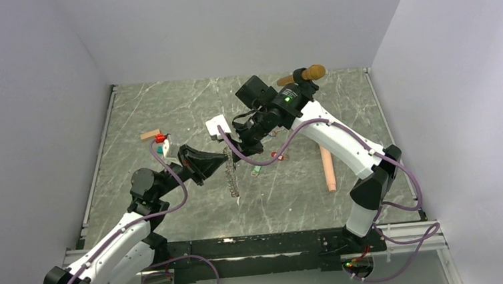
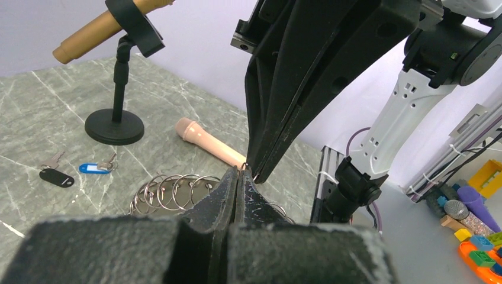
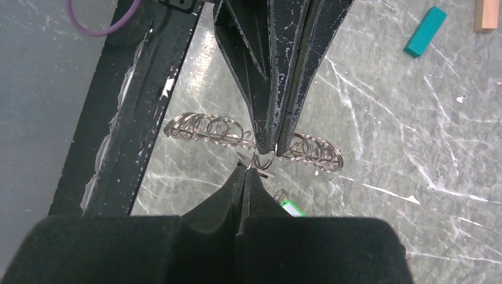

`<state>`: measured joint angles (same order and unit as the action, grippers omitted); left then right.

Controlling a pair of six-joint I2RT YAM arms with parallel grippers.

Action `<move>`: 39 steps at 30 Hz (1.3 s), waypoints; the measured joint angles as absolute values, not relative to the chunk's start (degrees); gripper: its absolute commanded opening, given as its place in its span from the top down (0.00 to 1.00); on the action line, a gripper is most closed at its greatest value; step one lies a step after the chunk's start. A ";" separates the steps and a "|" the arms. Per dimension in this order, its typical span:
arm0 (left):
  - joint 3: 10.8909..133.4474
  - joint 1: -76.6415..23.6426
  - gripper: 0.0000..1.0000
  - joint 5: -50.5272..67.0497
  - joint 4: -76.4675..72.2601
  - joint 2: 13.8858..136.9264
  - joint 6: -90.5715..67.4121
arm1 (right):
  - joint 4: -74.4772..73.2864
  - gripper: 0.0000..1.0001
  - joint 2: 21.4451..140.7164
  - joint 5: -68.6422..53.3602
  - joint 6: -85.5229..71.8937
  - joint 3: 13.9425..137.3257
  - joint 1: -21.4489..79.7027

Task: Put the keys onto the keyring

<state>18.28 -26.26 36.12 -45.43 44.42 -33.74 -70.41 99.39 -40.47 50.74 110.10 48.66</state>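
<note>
Keyring (image 1: 233,180) sits edge-on from above, long axis running near to far.

One gold microphone (image 2: 97,32), one pink microphone (image 2: 210,144). One teal block (image 3: 425,32), one tan block (image 3: 487,15). One keyring (image 3: 201,127), at least four keys (image 2: 56,176).

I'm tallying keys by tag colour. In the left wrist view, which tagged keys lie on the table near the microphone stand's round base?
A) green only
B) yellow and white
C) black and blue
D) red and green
C: the left wrist view shows a black-tagged key and a blue-tagged key lying side by side on the table, just in front of the microphone stand's round base.
</note>
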 measured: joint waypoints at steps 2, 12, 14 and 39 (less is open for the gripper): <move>17.89 -26.26 1.00 35.75 -46.44 44.40 -34.37 | -70.32 0.98 99.42 -40.51 50.72 110.10 48.69; 17.17 -25.93 1.00 34.06 -49.30 44.29 -35.09 | -72.62 0.71 99.44 -43.83 50.61 110.98 48.58; 17.08 -25.91 1.00 34.09 -49.21 44.03 -34.70 | -73.49 0.71 99.44 -45.01 50.78 111.68 48.05; 17.21 -25.89 1.00 42.24 -55.66 47.88 -33.91 | -68.47 0.77 99.46 -56.40 42.44 109.10 41.08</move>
